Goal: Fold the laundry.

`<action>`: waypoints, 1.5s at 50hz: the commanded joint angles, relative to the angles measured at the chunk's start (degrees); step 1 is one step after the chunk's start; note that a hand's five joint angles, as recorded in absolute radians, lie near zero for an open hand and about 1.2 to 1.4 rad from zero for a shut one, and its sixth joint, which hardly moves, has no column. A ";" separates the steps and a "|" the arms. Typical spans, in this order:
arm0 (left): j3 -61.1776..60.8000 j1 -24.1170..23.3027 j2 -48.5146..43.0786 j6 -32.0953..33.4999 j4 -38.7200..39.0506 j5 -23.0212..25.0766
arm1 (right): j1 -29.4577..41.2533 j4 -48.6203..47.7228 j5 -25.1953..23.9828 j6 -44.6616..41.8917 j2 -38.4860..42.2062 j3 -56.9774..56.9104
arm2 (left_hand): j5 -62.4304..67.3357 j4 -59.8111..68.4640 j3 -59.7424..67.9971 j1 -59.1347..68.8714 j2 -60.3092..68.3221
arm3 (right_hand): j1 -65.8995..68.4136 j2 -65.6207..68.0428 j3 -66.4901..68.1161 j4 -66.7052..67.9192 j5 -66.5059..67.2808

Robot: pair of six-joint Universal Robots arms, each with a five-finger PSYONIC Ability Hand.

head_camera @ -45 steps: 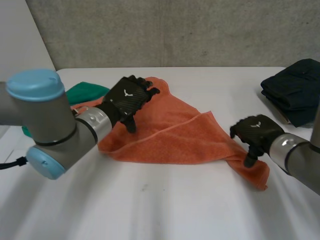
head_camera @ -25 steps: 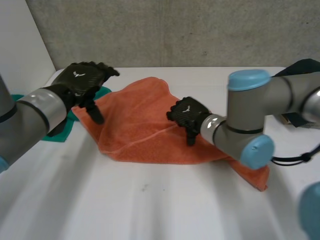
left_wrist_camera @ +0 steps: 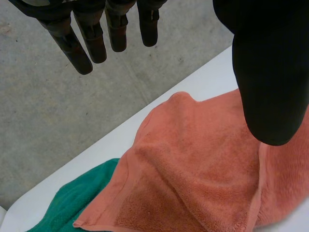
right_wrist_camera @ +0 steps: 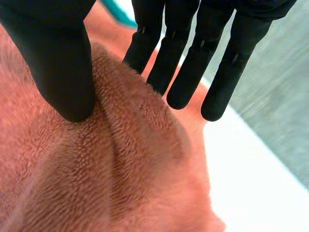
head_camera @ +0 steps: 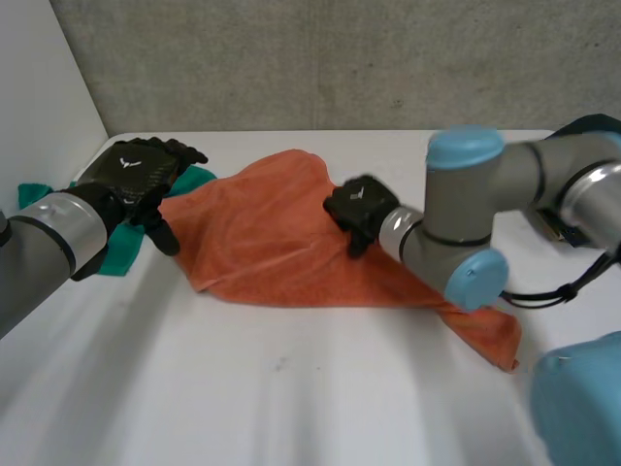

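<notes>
We're not far w/ the job yet. The orange towel lies on the white tabletop in a lumpy heap. One side is flopped over itself & the edges don't line up, so there's no neat fold so far.

Our right hand is on the towel, near the middle of its far edge. Its thumb & straight fingers squeeze a little ridge of cloth between them, so it's holding the towel.

Our left hand hangs in the air over the towel's left corner. Its fingers are straight & wide apart, holding nothing.

A green cloth pokes out from under that corner. It looks rumpled too.

We think most of the work is left: pull the towel flat, fold it, then do the green cloth.
</notes>
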 commanded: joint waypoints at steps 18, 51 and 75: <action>9.62 2.11 -17.44 -0.01 -0.77 -1.60 | -0.46 1.23 2.09 -0.26 -25.30 30.50 | -2.87 -1.56 -2.09 -1.26 -1.82 | 13.90 12.52 12.21 11.67 35.47; 7.07 2.72 -15.42 1.75 -0.68 1.56 | 0.68 -4.56 1.31 -12.74 -16.87 35.43 | -2.87 -1.56 -2.09 -1.26 -1.82 | -28.01 -29.39 -29.70 -30.24 -6.44; 12.59 3.96 -21.65 2.81 -0.59 -0.10 | 6.82 -7.90 0.95 -5.10 -39.79 25.32 | -2.87 -1.56 -2.09 -1.26 -1.82 | 13.90 12.52 12.21 11.67 35.47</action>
